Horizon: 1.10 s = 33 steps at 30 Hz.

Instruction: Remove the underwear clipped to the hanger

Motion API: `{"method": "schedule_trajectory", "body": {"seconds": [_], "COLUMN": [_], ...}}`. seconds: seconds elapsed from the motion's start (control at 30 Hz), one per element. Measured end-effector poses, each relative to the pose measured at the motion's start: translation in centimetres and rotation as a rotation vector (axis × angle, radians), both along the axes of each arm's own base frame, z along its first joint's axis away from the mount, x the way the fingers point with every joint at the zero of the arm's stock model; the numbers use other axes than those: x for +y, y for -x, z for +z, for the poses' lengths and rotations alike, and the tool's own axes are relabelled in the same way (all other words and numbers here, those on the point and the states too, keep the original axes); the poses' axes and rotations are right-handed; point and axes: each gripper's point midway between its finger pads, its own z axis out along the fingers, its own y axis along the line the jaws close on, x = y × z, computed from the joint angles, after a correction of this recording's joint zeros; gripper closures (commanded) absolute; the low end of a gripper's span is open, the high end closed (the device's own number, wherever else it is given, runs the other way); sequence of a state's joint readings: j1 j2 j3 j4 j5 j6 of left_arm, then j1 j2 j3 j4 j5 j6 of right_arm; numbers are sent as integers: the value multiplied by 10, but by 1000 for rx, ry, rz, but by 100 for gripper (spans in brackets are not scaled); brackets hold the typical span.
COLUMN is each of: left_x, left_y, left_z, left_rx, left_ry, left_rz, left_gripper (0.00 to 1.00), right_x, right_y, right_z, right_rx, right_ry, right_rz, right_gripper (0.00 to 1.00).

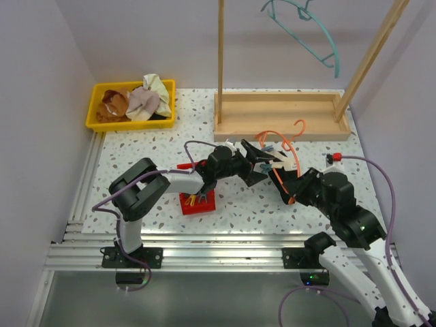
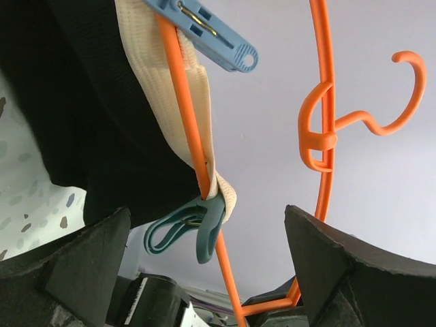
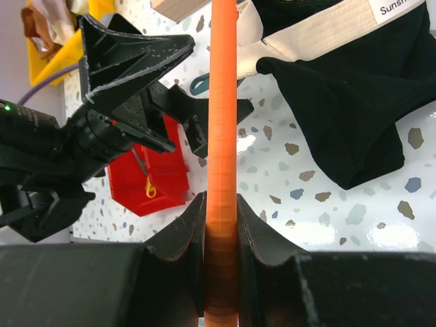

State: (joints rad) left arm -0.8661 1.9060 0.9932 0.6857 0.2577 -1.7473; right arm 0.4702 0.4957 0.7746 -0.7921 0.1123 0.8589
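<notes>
As left fingers (image 2: 68,272) gape, underwear (image 2: 88,102) between them

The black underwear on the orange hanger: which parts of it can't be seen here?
Black underwear: top view, the open left gripper, and the right gripper holding the orange hanger, cover most; wrist views cut it at edges.
Its label: right wrist view, lettering cut by the top edge.
Teal clip: left wrist view, its bite partly covered by waistband.
</notes>
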Motion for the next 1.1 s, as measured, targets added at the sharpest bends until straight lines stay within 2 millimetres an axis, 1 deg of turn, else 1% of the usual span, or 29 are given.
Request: {"method": "schedule_trajectory", "body": {"seconds": [0.1, 0.13, 0.2, 0.23, 0.3, 0.4, 0.43, 0.5, 0.53, 0.6, 0.63, 0.7, 0.73, 0.77, 0.97, 1.1], "left_x": [-1, -1, -1, -1, -1, -1, -1, 0, 1, 2, 3, 5, 5, 6, 11, 13], "left_y": [1, 1, 2, 2, 2, 1, 0, -1, -2, -2, -2, -2, -2, -2, -2, -3], "left_z": [3, 3, 5, 8, 12, 17, 18, 20, 20, 21, 21, 19, 18, 18, 15, 16], "left_rx": [9, 11, 13, 11, 7, 4, 2, -4, -6, -11, -12, -7, -7, -9, -13, -41], "left_ry": [14, 17, 27, 37, 56, 77, 82, 88, 91, 98, 99, 101, 101, 103, 105, 92], "left_rz": [-6, -7, -8, -9, -9, -7, -7, -8, -9, -7, -7, -6, -6, -6, -6, -14], "left_gripper": [8, 13, 20, 27, 33, 52, 62, 67, 73, 77, 83, 91, 98, 100, 100, 100], "right_x": [1, 1, 2, 2, 2, 2, 2, 1, 1, 1, 1, 1, 1, 1, 0, -6], "right_y": [0, 0, -1, -1, -1, -1, -1, 0, 0, 0, 1, 1, 1, 1, 1, 1], "right_z": [3, 4, 4, 5, 5, 5, 5, 7, 8, 9, 9, 9, 9, 9, 7, 2], "right_rx": [-12, -14, -15, -15, -14, -16, -17, -22, -26, -34, -34, -34, -33, -33, -27, -12], "right_ry": [-28, -32, -40, -43, -45, -46, -47, -50, -53, -58, -58, -58, -58, -57, -52, -28], "right_rz": [-11, -12, -15, -17, -18, -19, -19, -20, -21, -21, -21, -21, -20, -21, -23, -49], "right_gripper": [100, 100, 100, 100, 100, 100, 100, 100, 100, 100, 100, 100, 100, 100, 100, 100]}}
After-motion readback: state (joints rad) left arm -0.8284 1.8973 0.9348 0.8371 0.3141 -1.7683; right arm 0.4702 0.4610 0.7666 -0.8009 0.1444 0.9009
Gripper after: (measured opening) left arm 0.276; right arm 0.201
